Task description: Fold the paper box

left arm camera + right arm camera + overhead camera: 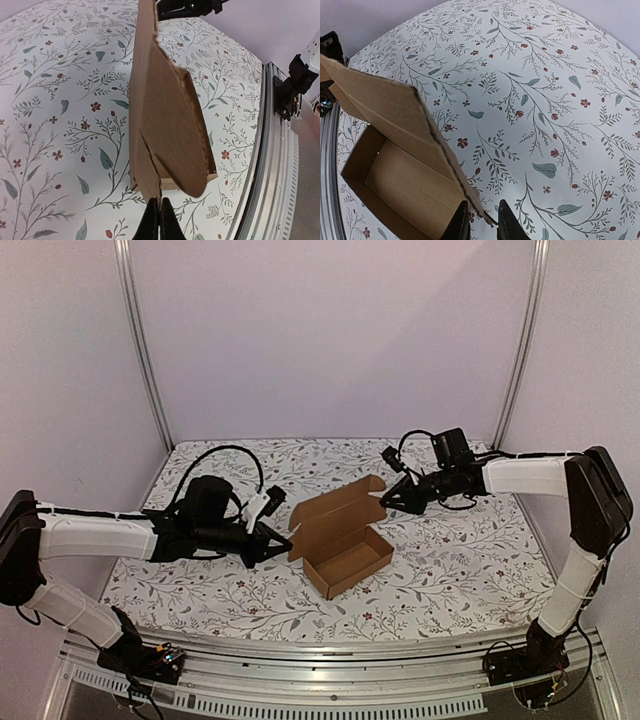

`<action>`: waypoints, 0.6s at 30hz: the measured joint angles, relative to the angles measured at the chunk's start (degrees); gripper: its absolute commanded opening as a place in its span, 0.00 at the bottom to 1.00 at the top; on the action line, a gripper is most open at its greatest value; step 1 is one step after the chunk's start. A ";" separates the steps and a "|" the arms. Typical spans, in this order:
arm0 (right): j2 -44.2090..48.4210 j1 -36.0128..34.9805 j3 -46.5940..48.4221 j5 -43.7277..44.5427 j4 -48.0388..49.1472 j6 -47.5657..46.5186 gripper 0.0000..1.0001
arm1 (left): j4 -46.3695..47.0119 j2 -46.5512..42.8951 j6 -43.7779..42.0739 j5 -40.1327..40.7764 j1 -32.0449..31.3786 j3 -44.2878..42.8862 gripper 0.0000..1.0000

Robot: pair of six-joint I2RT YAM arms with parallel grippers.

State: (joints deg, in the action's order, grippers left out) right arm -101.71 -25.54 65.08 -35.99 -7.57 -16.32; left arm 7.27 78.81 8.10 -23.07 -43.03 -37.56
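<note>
Pinching the paper box (348, 558), left claw (159, 214) closed; right claw (485, 226) parted around it

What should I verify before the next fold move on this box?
1. Left gripper grip: ok, its fingers are closed on the edge of the paper box.
2. Right gripper grip: not ok, its fingers straddle the lid corner with a gap showing.
3. Lid position: ok, it stands raised above the tray.
4. Tray interior: ok, nothing lies inside in the right wrist view.
5. Box base flat on the table: cannot tell, as the underside is hidden.
</note>
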 measured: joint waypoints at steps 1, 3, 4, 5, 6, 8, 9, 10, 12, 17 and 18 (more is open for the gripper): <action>0.00 0.00 0.00 -0.20 -0.02 0.13 0.10 | 0.00 0.04 0.00 0.02 0.00 0.00 0.00; 0.00 0.00 0.00 -0.48 0.02 0.39 0.03 | -0.02 0.15 0.00 0.22 -0.04 0.00 0.00; 0.00 0.00 0.00 -0.68 0.11 0.50 0.00 | -0.02 0.28 0.02 0.39 -0.07 -0.04 0.00; 0.00 -0.02 0.00 -0.76 0.20 0.28 0.00 | -0.02 0.42 0.04 0.61 -0.09 -0.11 0.00; 0.00 -0.09 0.00 -0.96 0.24 0.46 0.00 | -0.02 0.52 0.04 0.90 -0.11 -0.20 0.00; 0.00 -0.35 -0.04 -1.22 0.26 0.57 0.00 | -0.11 0.72 0.11 1.55 -0.11 -0.59 0.00; 0.02 -0.46 -0.15 -1.20 0.39 0.59 0.00 | -0.28 0.79 0.22 1.97 -0.11 -0.83 0.00; 0.11 -0.61 -0.42 -1.11 0.46 0.59 0.00 | -0.50 0.85 0.33 2.45 -0.11 -1.03 0.00; 0.52 -0.83 -1.40 -0.68 0.63 0.61 0.00 | -0.98 1.05 0.74 3.65 -0.11 -1.42 0.00; 3.93 -2.84 -5.27 3.30 1.88 1.55 0.00 | -2.62 1.14 2.89 8.96 -0.35 -2.75 0.00; 5.05 -3.67 -6.43 4.94 2.34 2.01 0.00 | -2.91 1.14 3.50 10.25 -0.44 -3.04 0.00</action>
State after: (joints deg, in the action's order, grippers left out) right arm -96.66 -29.21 58.65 -31.05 -5.23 -14.31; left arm 4.36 79.94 11.60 -12.82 -43.46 -40.60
